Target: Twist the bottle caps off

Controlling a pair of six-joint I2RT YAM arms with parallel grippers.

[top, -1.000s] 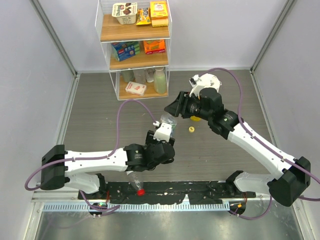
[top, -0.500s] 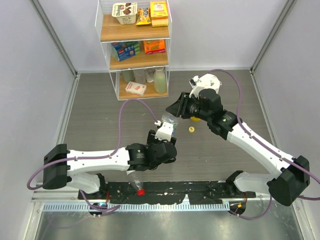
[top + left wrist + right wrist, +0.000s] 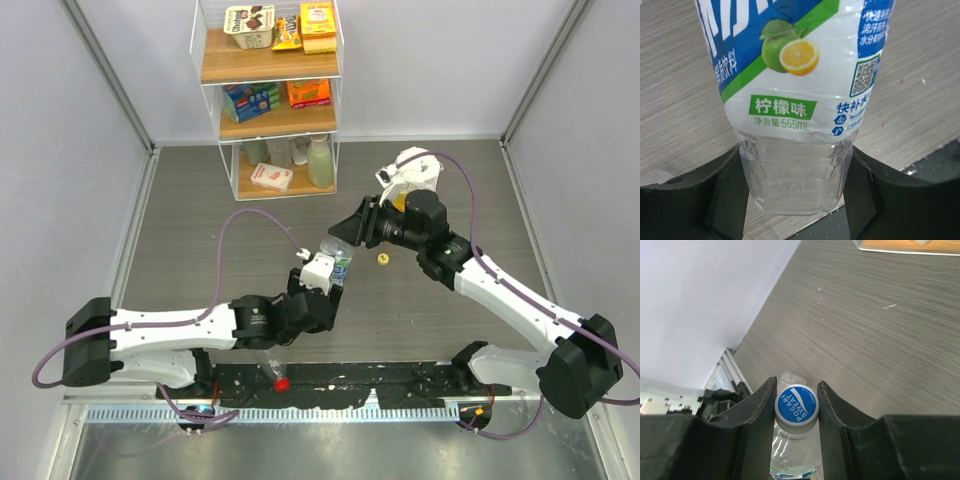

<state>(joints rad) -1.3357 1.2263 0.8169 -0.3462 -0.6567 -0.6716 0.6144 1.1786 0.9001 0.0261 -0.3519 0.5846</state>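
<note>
Since a second ago the right tool [image 3: 796,390] has closed onto the blue-topped cap [image 3: 796,406] while the left tool [image 3: 796,185] clamps the blue-label bottle [image 3: 790,75] near its base; next, probably, a loosening twist.

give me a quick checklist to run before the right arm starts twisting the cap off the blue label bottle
1. Left gripper clamped on the blue-label bottle: ok, both fingers press its clear lower body.
2. Right gripper placed on the cap: ok, a finger touches each side.
3. Cap seated on the neck: ok, not yet off.
4. Grip firm enough not to slip when turning: cannot tell.
5. Loose yellow cap out of the way: ok, it lies on the table, apart from both arms.
</note>
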